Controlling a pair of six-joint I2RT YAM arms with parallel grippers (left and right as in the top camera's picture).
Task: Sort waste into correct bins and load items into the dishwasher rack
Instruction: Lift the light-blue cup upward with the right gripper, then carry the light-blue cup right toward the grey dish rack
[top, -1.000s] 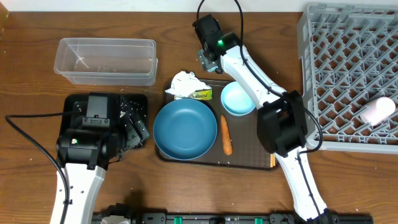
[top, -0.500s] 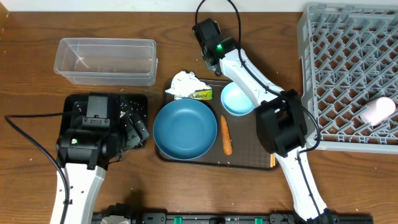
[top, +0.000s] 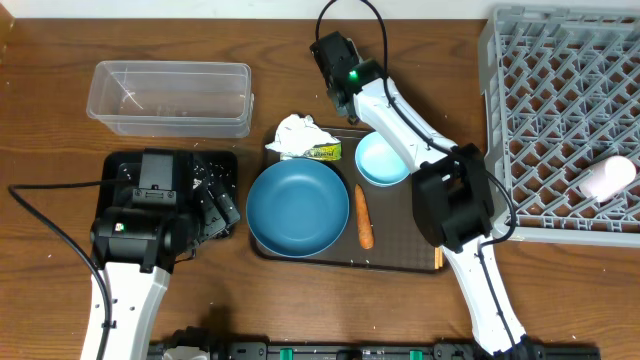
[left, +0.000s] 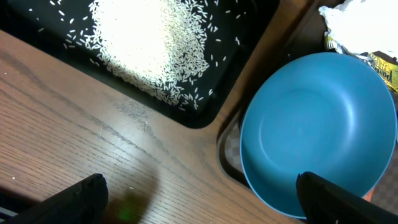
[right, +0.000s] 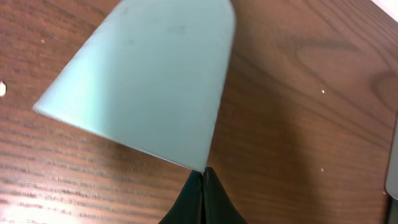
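1. Right gripper (right: 203, 179): I read it as fully closed, with the two fingers pressed tip to tip and the corner of a thin, pale blue flat piece between them. It hangs over bare table (right: 298, 93), just past the far edge of the brown serving tray (top: 400, 262).
2. The crumpled tissue (top: 296, 134) lies back toward the base and to this gripper's left. The small light-blue bowl (top: 382, 159) lies back toward the base and to its right.
3. Carrot (top: 364, 217): it is on the serving tray, well back from the right gripper, just beside the right rim of the large teal bowl (top: 298, 208). Its long axis runs from base to far side, with the far end leaning slightly left. I cannot tell which end is the tip.
4. Wrapper (top: 323, 152): its long axis runs left to right, against the tissue's near side.
5. Left gripper (left: 200, 190): the fingers are spread wide and hold nothing. The rice heap (left: 146, 43) sits in the black tray (left: 205, 118), ahead and to the left. The teal bowl is ahead and to the right.
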